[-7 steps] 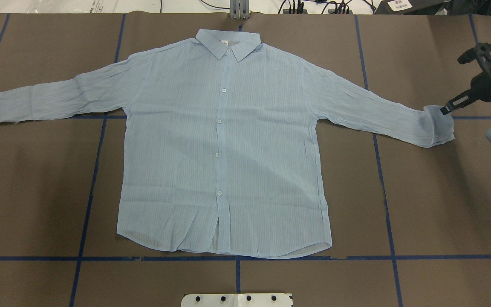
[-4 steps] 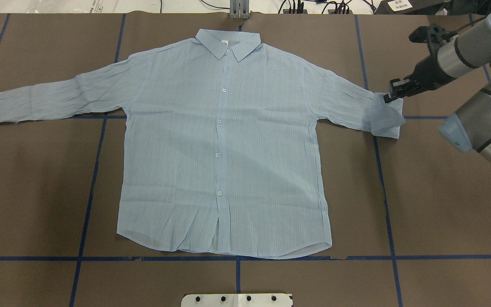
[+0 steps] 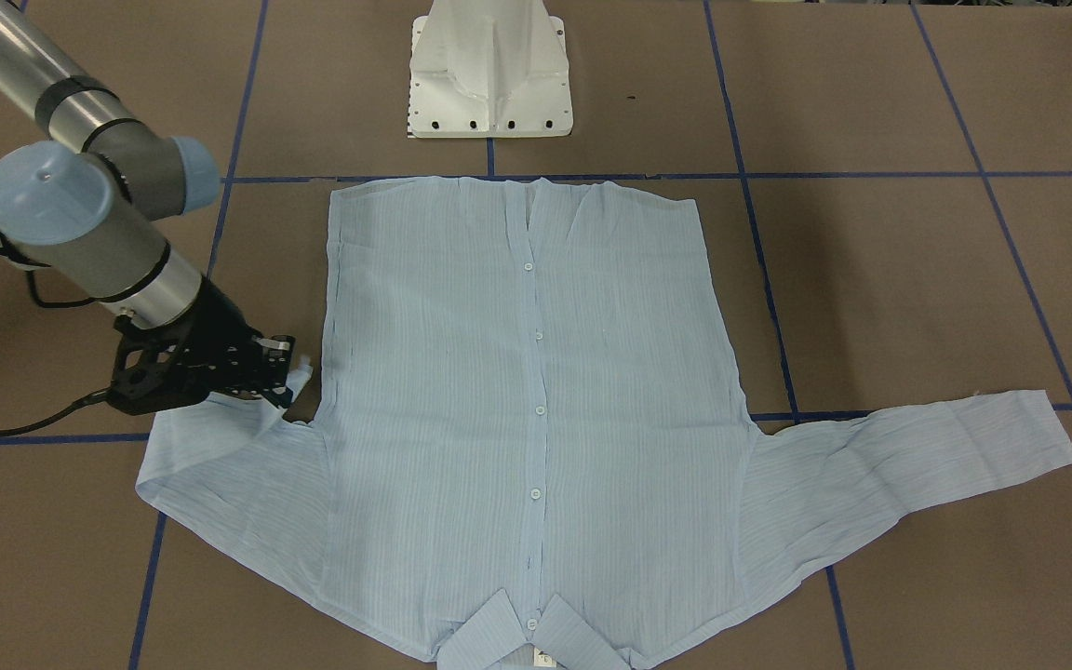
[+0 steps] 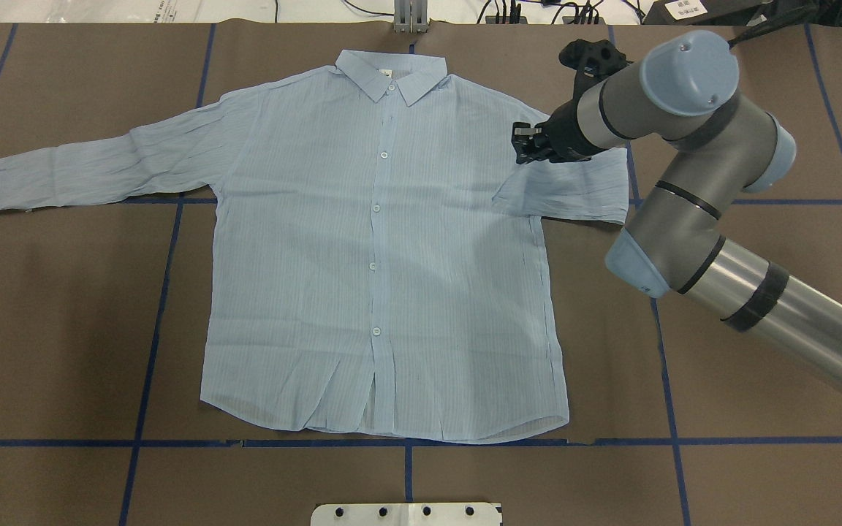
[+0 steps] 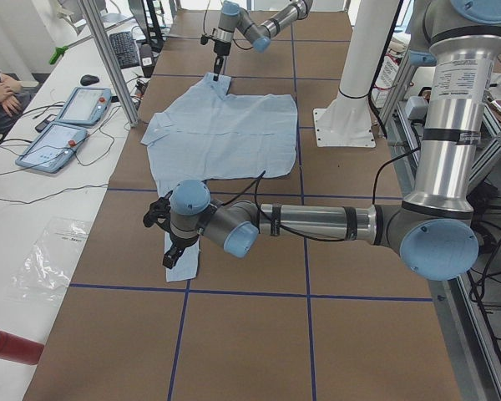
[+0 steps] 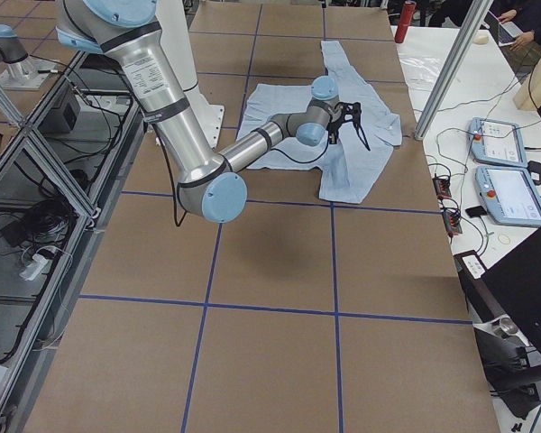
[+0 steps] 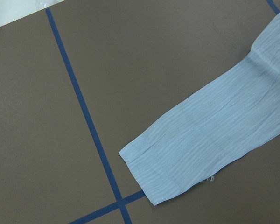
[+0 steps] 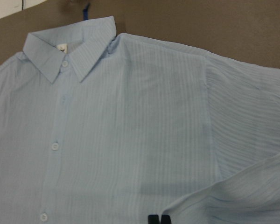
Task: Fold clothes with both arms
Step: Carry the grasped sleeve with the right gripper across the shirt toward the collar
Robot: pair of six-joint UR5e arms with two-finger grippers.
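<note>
The pale blue shirt (image 4: 377,256) lies flat and buttoned on the brown table, collar (image 4: 392,73) at the far side. My right gripper (image 4: 525,152) is shut on the right sleeve's cuff, holding it over the shirt's right shoulder, so that sleeve (image 4: 571,193) is doubled back on itself. In the front view that gripper (image 3: 287,380) sits at the body's edge. The left sleeve (image 4: 92,172) lies stretched out flat, its cuff (image 7: 172,163) in the left wrist view. My left gripper (image 5: 169,249) hovers by that cuff in the left side view only; I cannot tell its state.
The white pedestal base (image 3: 489,74) stands behind the shirt's hem. Blue tape lines (image 4: 150,321) cross the table. A side table holds two tablets (image 5: 67,125), a plastic bag (image 5: 46,259) and a red cylinder (image 5: 8,344); a person's arm (image 5: 0,88) rests there.
My right gripper has carried the right cuff leftward from the table's far right to the shirt's right shoulder, folding the sleeve over. The rest of the shirt has not moved.
</note>
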